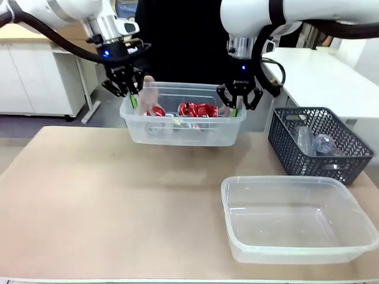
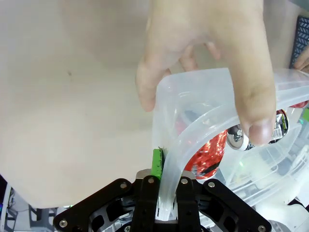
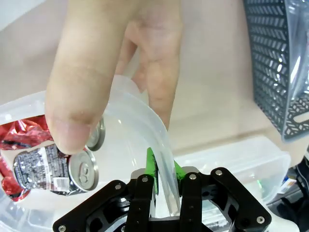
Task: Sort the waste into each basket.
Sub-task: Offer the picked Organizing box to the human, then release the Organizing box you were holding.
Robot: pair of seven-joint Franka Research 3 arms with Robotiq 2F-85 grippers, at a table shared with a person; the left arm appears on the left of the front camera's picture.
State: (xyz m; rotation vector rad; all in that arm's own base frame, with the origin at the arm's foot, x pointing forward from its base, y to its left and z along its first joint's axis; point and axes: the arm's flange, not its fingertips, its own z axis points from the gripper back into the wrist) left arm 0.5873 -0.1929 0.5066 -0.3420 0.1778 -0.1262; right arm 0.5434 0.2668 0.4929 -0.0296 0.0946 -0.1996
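Nothing can be read; the fine print on the label of the silver can (image 3: 48, 166) is too small and blurred to make out

White cabinet (image 1: 29, 83) far left; grey floor (image 1: 41, 123); white table (image 1: 314, 74) right

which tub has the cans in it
Look to the table's far edge. The clear tub there is gripped at its rim by the left hand and right hand. Unlike the nearer tub, it holds red cans.
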